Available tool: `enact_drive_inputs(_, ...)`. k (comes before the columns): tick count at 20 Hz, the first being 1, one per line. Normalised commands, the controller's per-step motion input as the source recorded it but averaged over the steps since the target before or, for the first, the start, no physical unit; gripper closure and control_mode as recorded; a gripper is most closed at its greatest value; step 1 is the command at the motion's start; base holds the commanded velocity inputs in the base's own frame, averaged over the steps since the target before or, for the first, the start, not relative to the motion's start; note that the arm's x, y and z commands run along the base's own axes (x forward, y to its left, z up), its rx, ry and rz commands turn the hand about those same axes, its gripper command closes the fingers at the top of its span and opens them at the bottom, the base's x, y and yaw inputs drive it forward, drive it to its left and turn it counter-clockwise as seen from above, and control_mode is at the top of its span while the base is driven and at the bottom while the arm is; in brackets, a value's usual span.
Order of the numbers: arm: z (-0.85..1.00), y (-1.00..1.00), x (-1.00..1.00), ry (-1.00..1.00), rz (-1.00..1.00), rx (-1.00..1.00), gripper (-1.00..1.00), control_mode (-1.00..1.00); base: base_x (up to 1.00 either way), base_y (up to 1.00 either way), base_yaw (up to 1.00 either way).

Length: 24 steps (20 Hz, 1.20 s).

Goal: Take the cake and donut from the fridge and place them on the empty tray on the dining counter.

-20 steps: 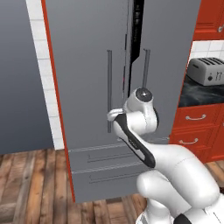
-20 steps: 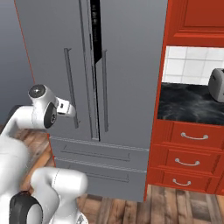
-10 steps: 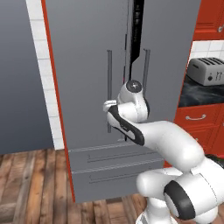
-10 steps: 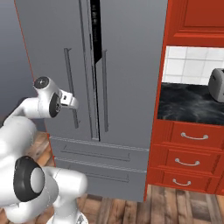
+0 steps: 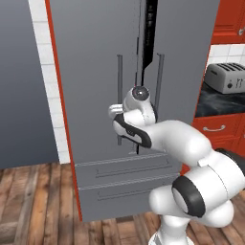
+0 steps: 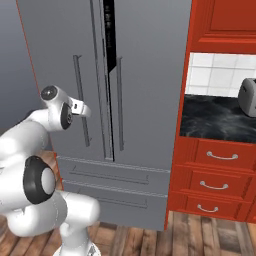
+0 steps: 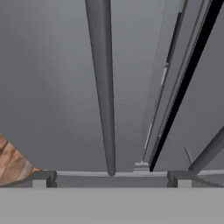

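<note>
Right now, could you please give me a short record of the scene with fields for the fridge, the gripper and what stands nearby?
fridge: tall, grey, doors nearly shut with a narrow dark gap between them at the top
left door handle: long vertical bar, centred between the fingertips in the hand view
gripper: open, close to the left door handle, holding nothing
lower drawers: two, both shut
toaster: on the black counter right of the fridge
floor: wooden planks

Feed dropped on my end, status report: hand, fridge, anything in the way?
Hand open, lined up on the left door handle, not gripping. Fridge doors barely ajar, dark gap at centre. Nothing in the way.
</note>
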Motion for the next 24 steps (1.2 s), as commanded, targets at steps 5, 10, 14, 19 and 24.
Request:
enact_drive_inputs(5,0.00,0.05,0.27,-0.12,0.00,-0.03,-1.00,-1.00,0.00,0.00,0.00)
enact_drive_inputs(10,0.00,0.00,0.25,-0.06,0.00,-0.02,-1.00,-1.00,0.00,0.00,0.00)
enact_drive_inputs(14,0.00,0.01,0.28,-0.07,0.00,-0.02,-1.00,-1.00,0.00,0.00,0.00)
enact_drive_inputs(19,0.00,0.07,0.34,-0.07,0.00,-0.04,-1.00,-1.00,0.00,0.00,0.00)
enact_drive_inputs(24,-0.05,0.14,0.45,-0.03,0.00,-0.04,-1.00,-1.00,0.00,0.00,0.00)
